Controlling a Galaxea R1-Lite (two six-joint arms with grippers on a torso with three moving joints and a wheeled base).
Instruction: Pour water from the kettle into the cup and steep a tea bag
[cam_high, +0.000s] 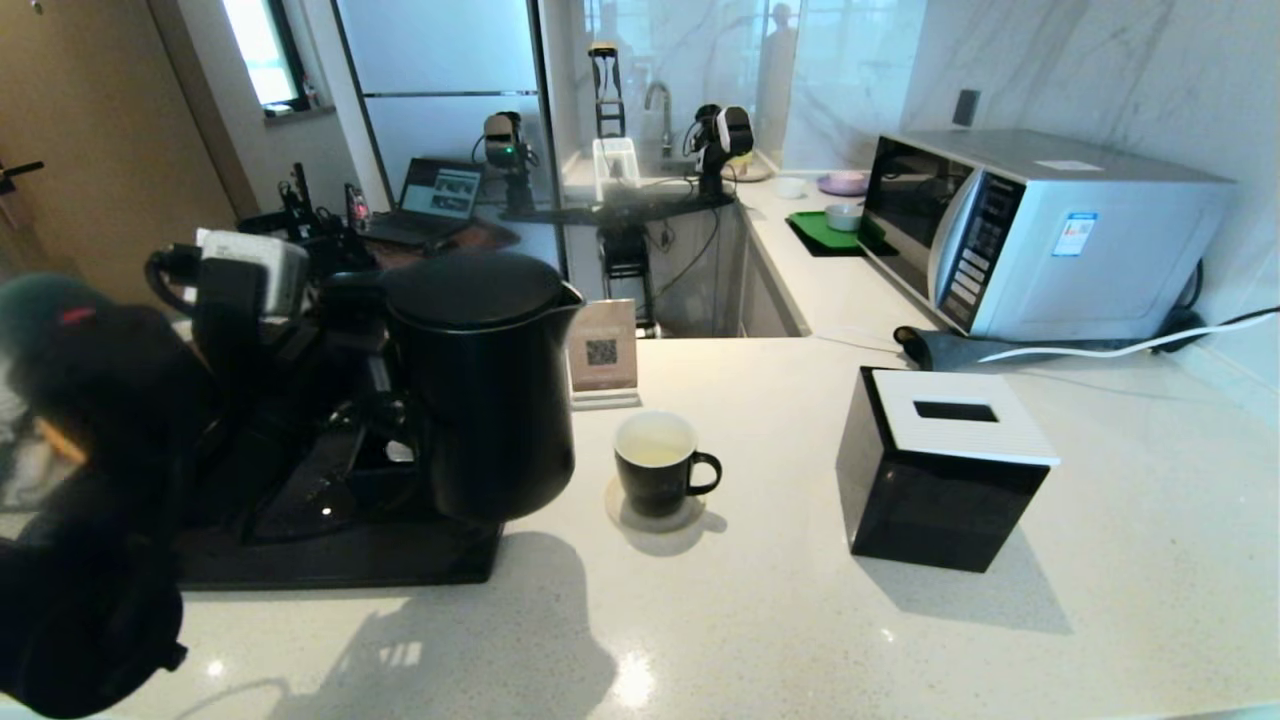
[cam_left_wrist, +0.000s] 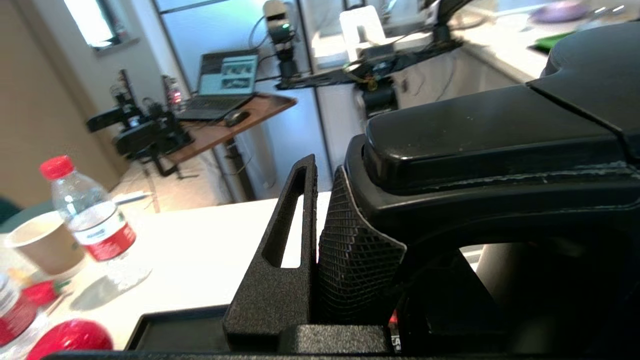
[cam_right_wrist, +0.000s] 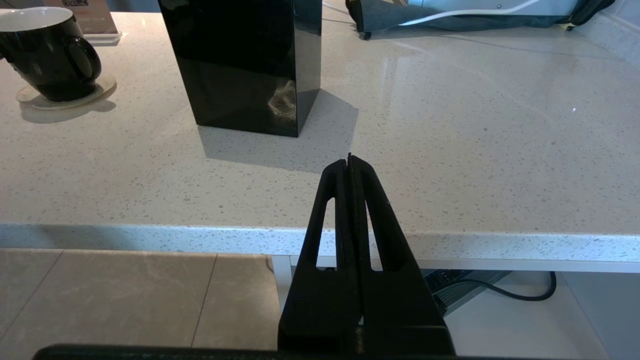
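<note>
Pale speckled counter (cam_high: 800, 600) in a kitchen, microwave (cam_high: 1040, 230) at the back. Kettle (cam_high: 485, 385) held upright above the black tray (cam_high: 340, 560), left gripper (cam_left_wrist: 345, 220) clamped on its handle (cam_left_wrist: 490, 135). Cup (cam_high: 657, 465) sat on a coaster (cam_high: 655, 515) just beside the kettle, tissue box (cam_high: 940, 470) well apart. Right gripper (cam_right_wrist: 350, 165) hung closed at the counter's near edge, holding nothing.

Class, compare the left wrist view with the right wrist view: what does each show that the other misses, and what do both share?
Only the left wrist view shows the left gripper clamped on the kettle handle, plus a water bottle and paper cup. Only the right wrist view shows the shut right gripper, the cup and the tissue box. Both show the pale counter.
</note>
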